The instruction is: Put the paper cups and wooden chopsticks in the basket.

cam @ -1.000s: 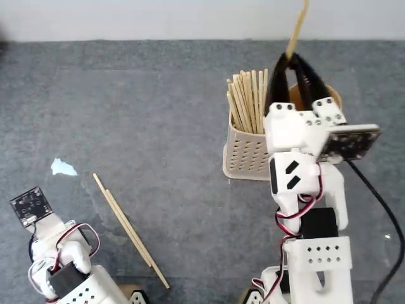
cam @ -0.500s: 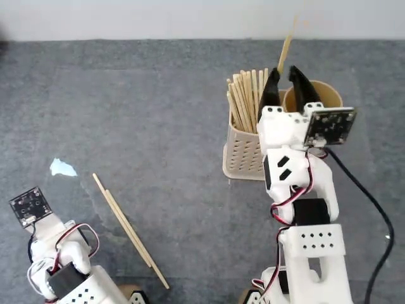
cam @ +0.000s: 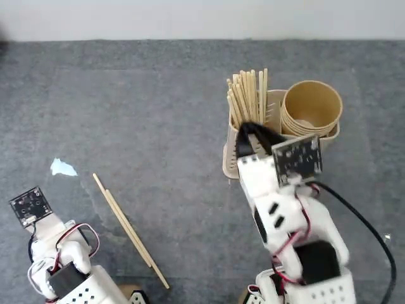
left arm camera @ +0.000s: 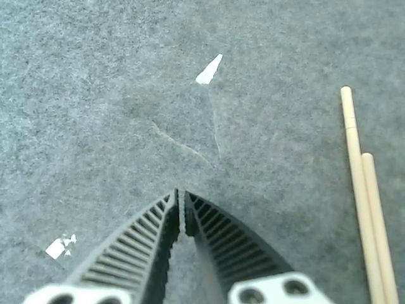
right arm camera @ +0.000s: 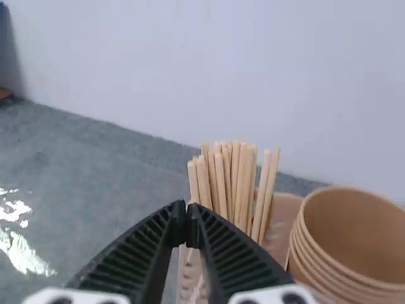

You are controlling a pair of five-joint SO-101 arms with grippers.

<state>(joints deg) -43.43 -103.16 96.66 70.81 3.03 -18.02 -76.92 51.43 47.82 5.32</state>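
Two loose wooden chopsticks [cam: 130,231] are found on the grey tabletop [cam: 158,114], laid side by side and touching. Their long axis is run from about 11 o'clock to 5 o'clock in the high view. They are placed at roughly 2 o'clock from the left arm [cam: 60,266] and near it. From the right gripper [cam: 250,135] they lie at about 8 o'clock and well apart, so the left arm is judged the nearer for the coming pick.

The left gripper [left arm camera: 181,194] is seen closed and empty, pointed at bare tabletop, with the pair off to one side of it. It would have to be opened and turned so that the sticks are crossed by the jaws rather than lined up with them. The right gripper is likewise closed on nothing, held at the near side of the basket [cam: 243,166].

In the basket a bundle of chopsticks [cam: 248,95] is stood upright, and the stacked paper cups [cam: 311,107] are set at its 3 o'clock side. A small paper scrap [cam: 62,168] is seen at 10 o'clock from the loose pair, apart from it. Nothing is seen in the way between the pair and the left arm.
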